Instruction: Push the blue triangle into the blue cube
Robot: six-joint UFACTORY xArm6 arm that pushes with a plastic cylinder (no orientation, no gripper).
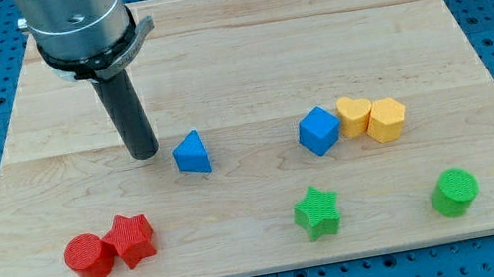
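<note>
The arm's straight dark rod is shown descending near-vertically from a grey metal cylinder point(77, 21) at the view's top left, with my tip point(144, 155) set on the pale wooden board point(232, 50), just left of the blue plastic triangle point(192, 155) and apart from it. No jaws are fitted; nothing is held. The blue cube point(319, 131) is seen well to the triangle's right, touching a yellow heart-shaped block point(355, 115). No legible writing is visible.
</note>
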